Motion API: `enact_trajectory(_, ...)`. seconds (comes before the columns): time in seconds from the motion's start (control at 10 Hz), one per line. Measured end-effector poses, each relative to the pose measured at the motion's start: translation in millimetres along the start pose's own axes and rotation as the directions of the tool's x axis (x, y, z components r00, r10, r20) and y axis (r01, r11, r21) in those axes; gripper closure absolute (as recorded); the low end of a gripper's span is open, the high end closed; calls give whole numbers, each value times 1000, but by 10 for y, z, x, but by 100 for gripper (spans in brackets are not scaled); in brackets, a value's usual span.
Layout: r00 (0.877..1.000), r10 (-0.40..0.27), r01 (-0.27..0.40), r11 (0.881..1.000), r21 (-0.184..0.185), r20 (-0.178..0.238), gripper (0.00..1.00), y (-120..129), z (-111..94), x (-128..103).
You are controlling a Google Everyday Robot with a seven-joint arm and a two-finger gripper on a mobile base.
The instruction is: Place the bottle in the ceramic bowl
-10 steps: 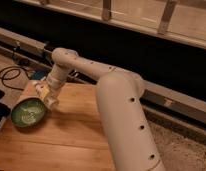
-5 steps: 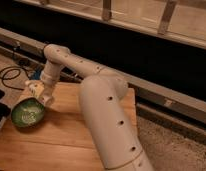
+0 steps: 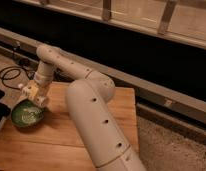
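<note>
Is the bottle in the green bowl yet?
Cannot tell. The gripper hangs right over the ceramic bowl's rim on the wooden table, and no bottle shows clearly.

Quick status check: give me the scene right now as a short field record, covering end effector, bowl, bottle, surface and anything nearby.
end effector: low over the far right rim of the ceramic bowl, wrist pointing down
ceramic bowl: green, pale mottling inside, upright on the wooden table near its left edge
bottle: not clearly visible; cannot tell whether it is held or already in the bowl
wooden table: light wood board, carries the bowl
cable: dark loop on the floor beyond the table's left end
arm: white, reaches from lower right across the table
</note>
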State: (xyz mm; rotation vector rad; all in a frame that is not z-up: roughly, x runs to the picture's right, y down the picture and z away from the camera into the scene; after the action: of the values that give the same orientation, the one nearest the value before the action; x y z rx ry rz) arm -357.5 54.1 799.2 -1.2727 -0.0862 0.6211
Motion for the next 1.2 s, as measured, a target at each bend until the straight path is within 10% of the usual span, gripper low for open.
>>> enact_trajectory(0.8,998,-46,43,998,-46,-52,91,229,270,1)
enact_trajectory(1.2,998,-46,43,998,-46,-52,53,231,272,0)
